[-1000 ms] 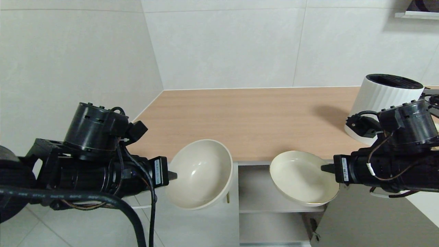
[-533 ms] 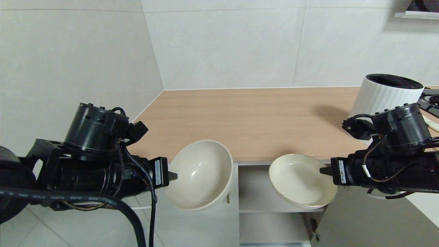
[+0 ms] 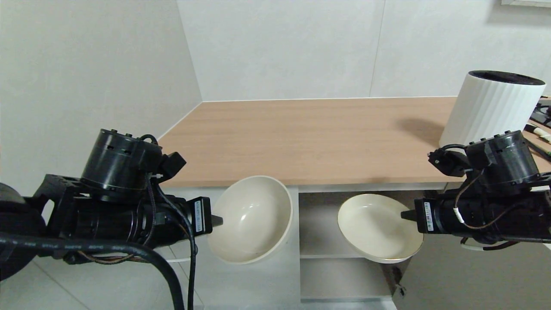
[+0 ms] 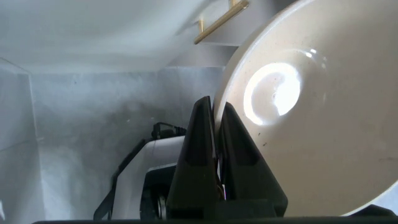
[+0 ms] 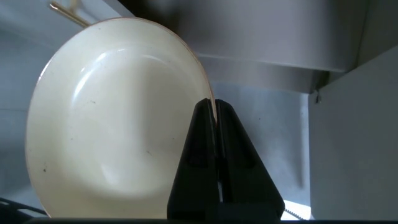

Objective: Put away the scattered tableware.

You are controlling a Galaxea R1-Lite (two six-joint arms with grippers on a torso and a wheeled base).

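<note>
My left gripper [image 3: 217, 221] is shut on the rim of a deep cream bowl [image 3: 252, 218], tilted in the air in front of the counter's left cabinet door. In the left wrist view its fingers [image 4: 214, 140] pinch that bowl [image 4: 311, 106] at the edge. My right gripper [image 3: 405, 214] is shut on the rim of a shallower cream bowl [image 3: 379, 226], held before the open cabinet [image 3: 320, 232] under the wooden counter [image 3: 310, 137]. The right wrist view has this bowl [image 5: 118, 124] clamped between the fingers [image 5: 214, 143].
A tall white ribbed container [image 3: 493, 107] stands on the counter at the right. Dark utensils [image 3: 538, 129] lie beyond it at the edge. The open cabinet has a shelf [image 3: 331, 254], and its door [image 3: 465, 275] hangs open on the right.
The camera has dropped, so the counter sits higher and flatter in view. Before that, my right gripper and its bowl shifted slightly left. The left arm has kept still.
</note>
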